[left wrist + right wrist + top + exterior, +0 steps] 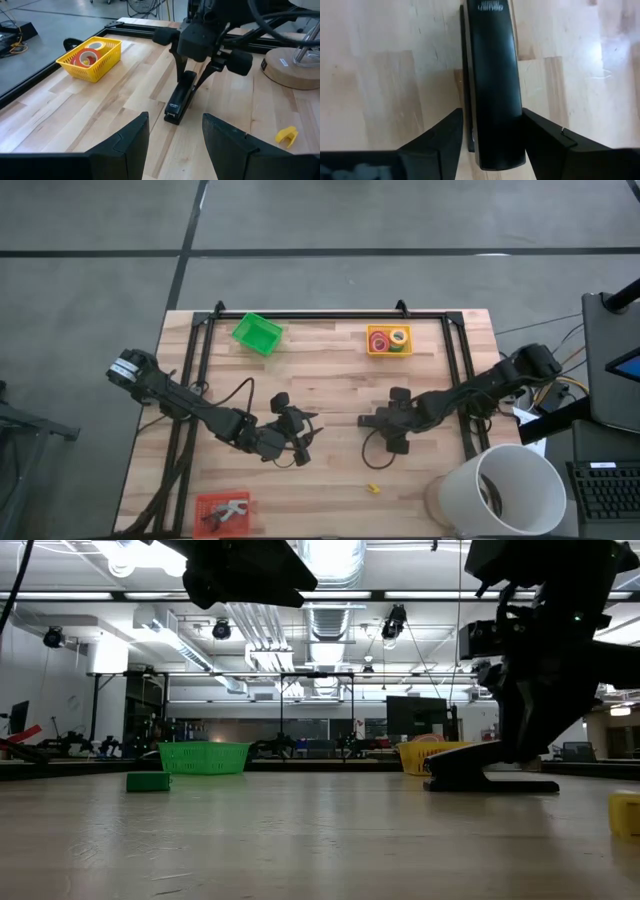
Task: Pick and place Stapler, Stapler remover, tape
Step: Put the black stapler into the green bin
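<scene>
**Right fingers straddle the stapler at mid-bench**

The stapler [180, 97] lies flat on the wooden bench [330, 480], a little right of the middle. The right gripper [492, 137] is down over it, one finger on each side of the black body. From the right wrist view the fingers sit just beside the stapler's flanks, but whether they press on it cannot be told; the stapler rests on the wood.

The left gripper [175, 135] hovers left of centre with its fingers partly open and nothing between them, facing the stapler across a bare strip of bench.

Open room lies mostly in the middle and along the near edge. A small yellow piece [373, 488] lies alone on the near side, right of centre. A red basket [222, 511] sits at the near left corner with something pale in it. At the far edge stand a green basket [257, 334], left of centre, and a yellow basket [388, 340] holding tape rolls [89, 54], right of centre. A black frame [330, 315] runs along the far edge and down both sides. A white bucket [505, 492] overhangs the near right corner.

The bench top is pale planks with visible seams. Around it is grey floor; beyond, from the low view, a large room with ceiling lights, ducts and equipment racks.
</scene>
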`<state>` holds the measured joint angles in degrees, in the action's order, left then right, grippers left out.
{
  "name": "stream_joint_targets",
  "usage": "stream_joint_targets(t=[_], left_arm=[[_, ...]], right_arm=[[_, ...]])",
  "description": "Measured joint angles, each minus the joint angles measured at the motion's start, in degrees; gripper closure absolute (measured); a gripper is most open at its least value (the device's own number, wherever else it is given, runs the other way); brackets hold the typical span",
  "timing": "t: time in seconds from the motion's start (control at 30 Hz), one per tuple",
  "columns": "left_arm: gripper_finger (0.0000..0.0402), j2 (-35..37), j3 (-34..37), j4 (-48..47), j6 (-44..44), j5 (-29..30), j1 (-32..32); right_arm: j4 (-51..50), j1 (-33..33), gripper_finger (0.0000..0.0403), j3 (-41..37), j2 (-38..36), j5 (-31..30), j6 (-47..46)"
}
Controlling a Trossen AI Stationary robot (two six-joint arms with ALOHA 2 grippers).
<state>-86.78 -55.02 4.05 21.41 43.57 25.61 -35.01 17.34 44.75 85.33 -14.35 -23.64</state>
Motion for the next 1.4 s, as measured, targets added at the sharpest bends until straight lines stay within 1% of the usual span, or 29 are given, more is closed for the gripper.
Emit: stream_joint_targets(t=[0.37,0.67,0.77,0.93,1.13,1.23,1.4], left_arm=[[0.0216,0.0,0.08,0.01,0.03,0.0,0.0],[0.0216,0.0,0.96,0.88,0.05,0.0,-0.07],[0.0216,0.0,0.96,1.51,0.05,0.0,-0.07],[0.0216,0.0,0.96,1.93,0.07,-0.5,-0.07],[0.0215,-1.55,0.96,6.28,-1.39,-2.81,-0.15],[0.0216,-3.33,0.98,8.25,-3.3,-5.35,-0.37],[0.0215,-3.78,1.07,10.61,-2.48,-5.46,-1.24]], right_arm=[[1.07,0.0,0.0242,-0.04,1.52,-0.09,0.3],[2.23,0.0,0.0281,-0.04,1.52,-0.17,0.31],[3.6,0.0,0.0281,-0.04,1.52,-0.15,0.64],[7.01,0.0,0.0268,0.67,1.52,0.02,1.66],[11.58,0.02,0.0277,3.18,1.5,2.32,4.42],[11.88,0.03,0.0277,4.9,1.5,2.43,4.92],[11.79,1.71,0.0273,7.42,1.47,2.43,7.78]])
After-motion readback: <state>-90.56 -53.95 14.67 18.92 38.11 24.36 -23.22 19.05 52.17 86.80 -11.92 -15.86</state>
